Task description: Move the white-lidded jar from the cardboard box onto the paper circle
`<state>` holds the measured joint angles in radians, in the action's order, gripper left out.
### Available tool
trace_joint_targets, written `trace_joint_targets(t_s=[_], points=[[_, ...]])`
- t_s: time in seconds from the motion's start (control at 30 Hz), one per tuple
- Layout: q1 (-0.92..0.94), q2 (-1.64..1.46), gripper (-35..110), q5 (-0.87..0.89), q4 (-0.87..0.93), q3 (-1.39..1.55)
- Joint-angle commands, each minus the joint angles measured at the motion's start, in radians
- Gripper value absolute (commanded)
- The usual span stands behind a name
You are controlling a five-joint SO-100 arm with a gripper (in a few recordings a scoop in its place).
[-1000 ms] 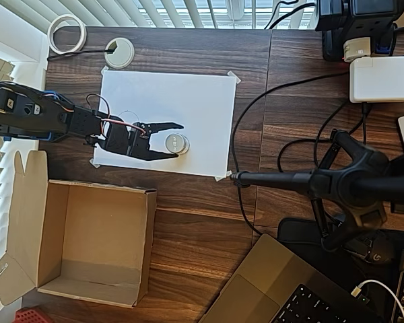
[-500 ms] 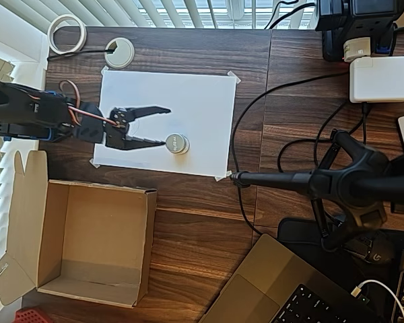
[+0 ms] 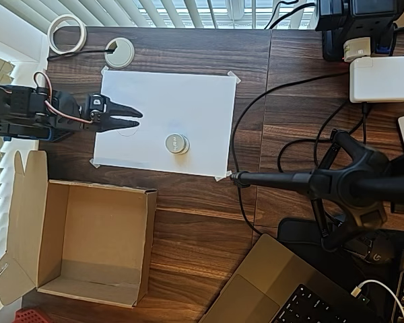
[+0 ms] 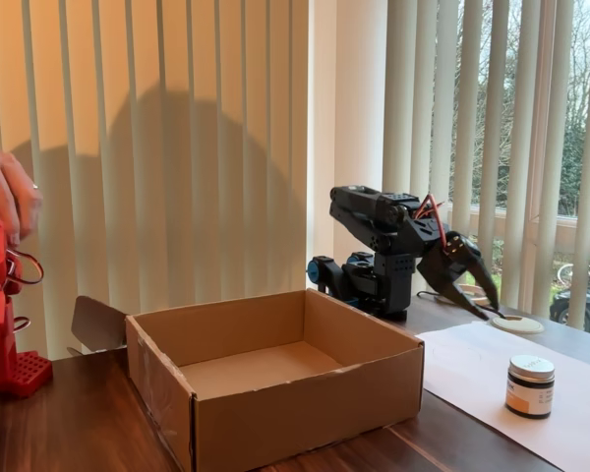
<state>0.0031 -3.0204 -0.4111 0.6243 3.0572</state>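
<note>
We see the white-lidded jar standing upright on the white sheet, outside the cardboard box, which sits open and bare. We cannot make out a pencil ring beneath the jar. We note the gripper raised over the sheet's left part in the overhead view, well apart from the jar, its jaws nearly closed, gripping nothing. Fixed view: jar right of the box, gripper above the table.

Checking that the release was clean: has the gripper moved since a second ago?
Yes. In the overhead view the gripper has pulled left and up the picture, off the white-lidded jar, toward the white sheet's left edge.
</note>
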Motion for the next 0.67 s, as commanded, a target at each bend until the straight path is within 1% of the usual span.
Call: trace_joint_targets(t_s=[0.0,0.17,0.4,0.5,0.63], points=[[0.008,-0.121,0,0.080,0.156,-0.006],[0.006,-0.210,0,0.123,0.390,-0.012],[-0.032,-0.356,0,0.212,0.571,-0.012],[-0.031,-0.394,0,0.221,0.621,-0.014],[-0.032,-0.394,0,0.216,0.626,-0.014]])
